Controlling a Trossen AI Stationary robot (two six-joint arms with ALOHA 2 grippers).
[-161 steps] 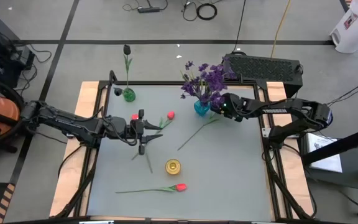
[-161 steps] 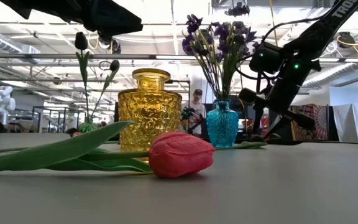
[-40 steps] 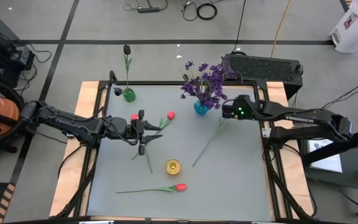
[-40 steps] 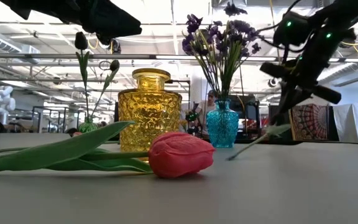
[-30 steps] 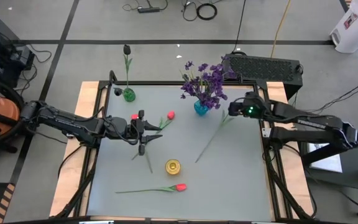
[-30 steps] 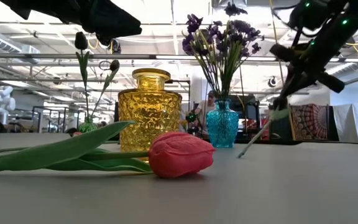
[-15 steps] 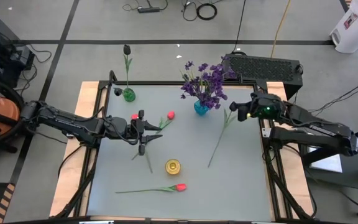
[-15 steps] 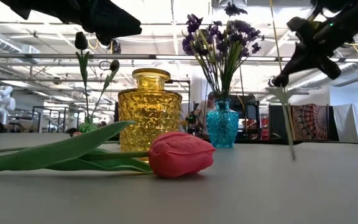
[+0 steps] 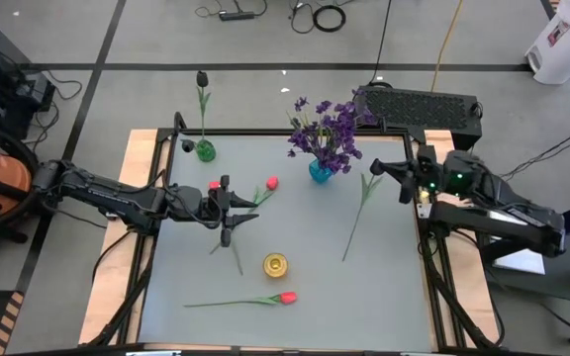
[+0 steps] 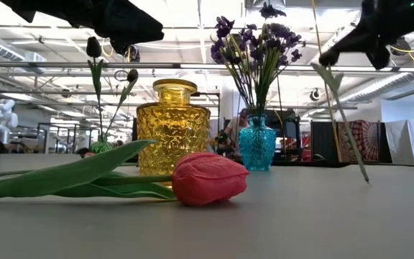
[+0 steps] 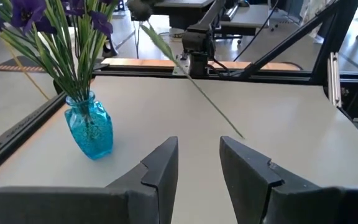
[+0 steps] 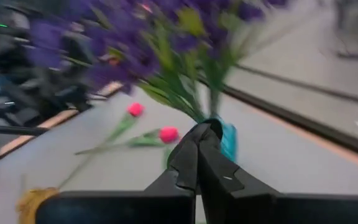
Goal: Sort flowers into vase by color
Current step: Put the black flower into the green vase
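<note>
The flowers are spread about the table in the high view: purple blooms (image 9: 325,133) stand in a blue vase (image 9: 321,171), a dark tulip (image 9: 202,79) in a green vase (image 9: 205,150), and a red tulip (image 9: 285,297) lies near a yellow vase (image 9: 275,264). The right gripper (image 9: 384,170), at the right edge, is clamped on the bloom of another dark tulip, its green stem (image 9: 357,220) slanting down toward the tabletop. The left gripper (image 9: 234,200) waits mid-table. In the low view the stem (image 10: 343,119) hangs tilted. The left wrist view shows its fingers (image 11: 160,171) parted — holding nothing. The right wrist view shows pinched fingertips (image 12: 199,146).
</note>
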